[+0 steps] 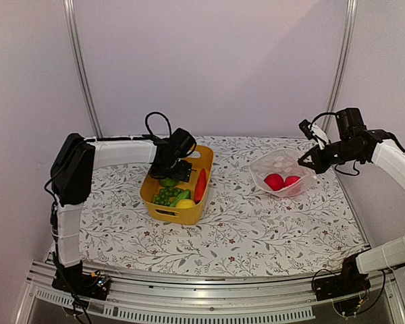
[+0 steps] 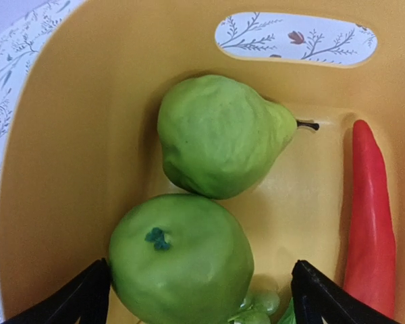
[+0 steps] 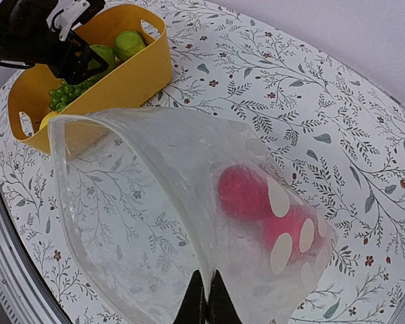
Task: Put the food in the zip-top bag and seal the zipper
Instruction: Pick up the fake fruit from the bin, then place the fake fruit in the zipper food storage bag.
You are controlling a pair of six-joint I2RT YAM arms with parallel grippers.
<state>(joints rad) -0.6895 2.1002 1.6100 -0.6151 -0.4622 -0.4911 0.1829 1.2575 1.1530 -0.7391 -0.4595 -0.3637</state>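
Observation:
The clear zip-top bag (image 1: 283, 170) stands open on the right of the table with two red toy fruits (image 1: 275, 181) inside. My right gripper (image 1: 309, 159) is shut on the bag's rim (image 3: 207, 270) and holds the mouth up and open; the red fruits (image 3: 246, 192) show through the plastic. My left gripper (image 1: 173, 167) is open, down inside the yellow basket (image 1: 163, 210). Its fingers (image 2: 81, 300) straddle a green apple (image 2: 182, 260). A green pear (image 2: 219, 135) lies just beyond it and a red chili (image 2: 371, 223) lies to the right. The zipper strip cannot be made out.
The basket also holds green grapes (image 1: 167, 196) and a yellow fruit (image 1: 185, 203). It stands left of centre on the floral tablecloth (image 1: 243, 229), about a hand's width from the bag. In the right wrist view the basket (image 3: 121, 74) is at upper left.

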